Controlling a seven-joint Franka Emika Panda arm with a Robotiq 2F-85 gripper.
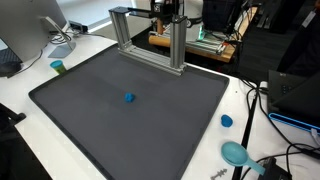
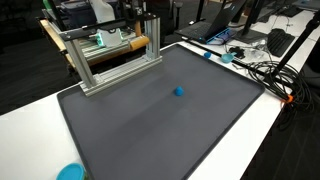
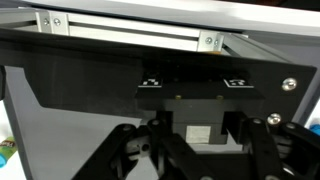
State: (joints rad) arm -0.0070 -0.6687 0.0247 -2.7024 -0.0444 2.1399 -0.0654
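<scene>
In the wrist view my gripper (image 3: 197, 128) is pressed close to a black block (image 3: 200, 88) bearing two black-and-white marker tags, on top of an aluminium frame (image 3: 130, 30). My fingers (image 3: 158, 128) flank a dark part with a white patch (image 3: 200, 133); whether they clamp it is too dark to tell. In both exterior views the arm (image 1: 166, 10) sits behind the aluminium frame (image 1: 150, 45) (image 2: 110, 55) at the back of the dark mat (image 1: 100, 120) (image 2: 150, 130). A small blue object (image 1: 129, 98) (image 2: 179, 91) lies alone mid-mat, far from the gripper.
A wooden roller lies behind the frame. A teal scoop (image 1: 236, 152), a blue cap (image 1: 226, 121) and a green cup (image 1: 58, 67) sit on the white table around the mat. Cables (image 2: 265, 70) trail along one side; a monitor (image 1: 30, 30) stands at a corner.
</scene>
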